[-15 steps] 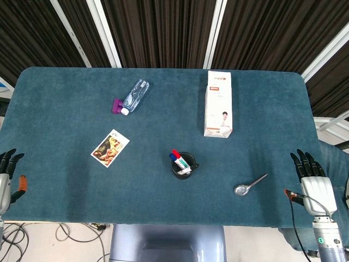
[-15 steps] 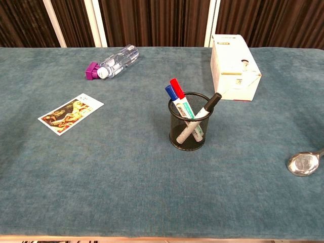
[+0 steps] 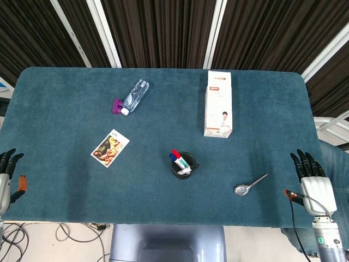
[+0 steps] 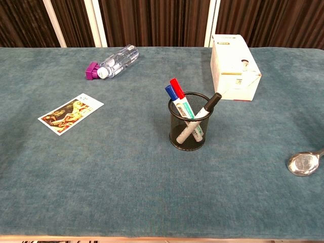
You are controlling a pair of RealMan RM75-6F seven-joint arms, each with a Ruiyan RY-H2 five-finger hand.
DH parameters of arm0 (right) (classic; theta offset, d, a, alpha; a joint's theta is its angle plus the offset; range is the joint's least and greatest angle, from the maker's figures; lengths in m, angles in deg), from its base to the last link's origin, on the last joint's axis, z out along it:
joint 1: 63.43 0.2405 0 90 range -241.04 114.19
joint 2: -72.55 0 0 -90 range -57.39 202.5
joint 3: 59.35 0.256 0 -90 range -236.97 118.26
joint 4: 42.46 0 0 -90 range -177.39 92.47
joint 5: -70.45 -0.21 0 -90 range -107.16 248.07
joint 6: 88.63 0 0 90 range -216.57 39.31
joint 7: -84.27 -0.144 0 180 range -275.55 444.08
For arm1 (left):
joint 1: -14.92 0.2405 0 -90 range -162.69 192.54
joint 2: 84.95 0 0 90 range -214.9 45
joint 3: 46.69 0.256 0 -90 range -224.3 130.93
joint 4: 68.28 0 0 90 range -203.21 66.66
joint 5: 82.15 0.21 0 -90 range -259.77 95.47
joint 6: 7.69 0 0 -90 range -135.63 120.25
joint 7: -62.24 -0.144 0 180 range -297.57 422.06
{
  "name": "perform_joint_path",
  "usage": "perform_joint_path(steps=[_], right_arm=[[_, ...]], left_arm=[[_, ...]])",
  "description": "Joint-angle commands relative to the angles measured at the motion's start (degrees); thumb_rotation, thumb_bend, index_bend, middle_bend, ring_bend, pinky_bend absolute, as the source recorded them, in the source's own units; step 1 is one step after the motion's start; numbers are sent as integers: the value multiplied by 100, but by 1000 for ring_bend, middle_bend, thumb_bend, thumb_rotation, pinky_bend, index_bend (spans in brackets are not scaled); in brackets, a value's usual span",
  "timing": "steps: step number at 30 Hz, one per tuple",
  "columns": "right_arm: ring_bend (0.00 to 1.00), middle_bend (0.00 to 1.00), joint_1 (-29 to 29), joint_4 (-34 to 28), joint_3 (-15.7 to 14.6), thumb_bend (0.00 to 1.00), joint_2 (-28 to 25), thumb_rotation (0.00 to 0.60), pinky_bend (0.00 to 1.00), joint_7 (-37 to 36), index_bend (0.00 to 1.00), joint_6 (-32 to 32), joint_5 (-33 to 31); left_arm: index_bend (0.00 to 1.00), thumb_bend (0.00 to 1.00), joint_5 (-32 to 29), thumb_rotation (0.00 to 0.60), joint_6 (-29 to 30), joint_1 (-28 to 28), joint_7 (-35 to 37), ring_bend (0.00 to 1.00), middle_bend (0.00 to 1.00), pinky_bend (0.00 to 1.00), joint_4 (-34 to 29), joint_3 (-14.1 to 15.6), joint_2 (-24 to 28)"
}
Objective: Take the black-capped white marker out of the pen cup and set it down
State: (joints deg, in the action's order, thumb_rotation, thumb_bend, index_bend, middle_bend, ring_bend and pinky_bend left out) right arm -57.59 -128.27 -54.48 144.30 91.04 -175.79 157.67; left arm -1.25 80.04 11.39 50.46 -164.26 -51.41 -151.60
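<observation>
A black mesh pen cup [image 4: 190, 124] [image 3: 183, 165] stands near the middle of the blue table. In it leans the black-capped white marker [image 4: 206, 106] [image 3: 192, 165], its cap over the cup's right rim, beside a red-capped and a blue-capped marker [image 4: 173, 92]. My right hand [image 3: 311, 178] hovers at the table's front right edge, fingers spread and holding nothing. At the front left edge my left hand [image 3: 7, 176] is likewise open and empty. Both are far from the cup and show only in the head view.
A metal spoon [image 3: 250, 185] [image 4: 304, 162] lies right of the cup. A white carton [image 3: 218, 111] [image 4: 234, 67] stands behind it. A plastic bottle with a white cap [image 3: 131, 97] [image 4: 112, 63] and a picture card [image 3: 110, 148] [image 4: 71, 113] lie to the left.
</observation>
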Motion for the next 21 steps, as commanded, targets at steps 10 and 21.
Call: perform_joint_path(steps=[10,21], right_arm=[[0,0,10,-29,-10,217,-34,600,185,-142,0,74,-36],[0,0,639,-388,-161,137,-856,600,185,-2851,0,1434,70]], left_arm=[[175,531,-3,600,-5,5,4,90,93,120,-16,7,5],[175,531,-31,600,-47,7,6,90,93,117,-63,26,7]])
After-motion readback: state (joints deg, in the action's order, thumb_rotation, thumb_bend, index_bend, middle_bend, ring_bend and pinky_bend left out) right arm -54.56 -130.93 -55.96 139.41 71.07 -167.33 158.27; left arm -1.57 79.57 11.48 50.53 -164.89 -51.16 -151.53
